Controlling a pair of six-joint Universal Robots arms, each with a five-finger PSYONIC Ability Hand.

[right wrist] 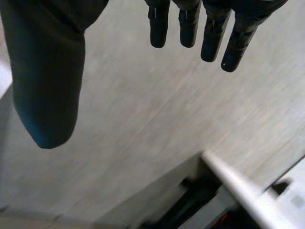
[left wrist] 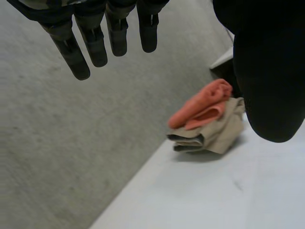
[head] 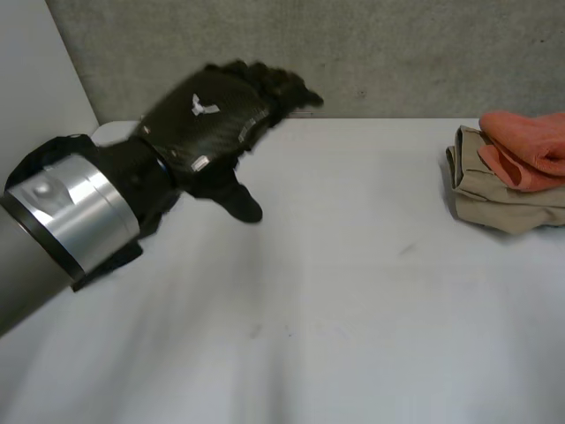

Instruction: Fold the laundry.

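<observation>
A folded beige cloth [head: 494, 199] lies at the right edge of the white table [head: 335, 291], with a folded orange cloth [head: 530, 146] stacked on top. My left hand [head: 212, 115] hovers over the table's far left, open and holding nothing, well away from the stack. In the left wrist view its fingers [left wrist: 90, 43] are straight, and the orange cloth [left wrist: 202, 105] and beige cloth [left wrist: 221, 133] lie beyond the thumb. My right hand [right wrist: 47, 71] is open with straight fingers and is empty, with a grey surface in front of it.
A grey wall [head: 353, 53] runs behind the table's far edge. A white panel [head: 35, 79] stands at the far left. In the right wrist view, a pale edge [right wrist: 238, 186] crosses below the fingertips.
</observation>
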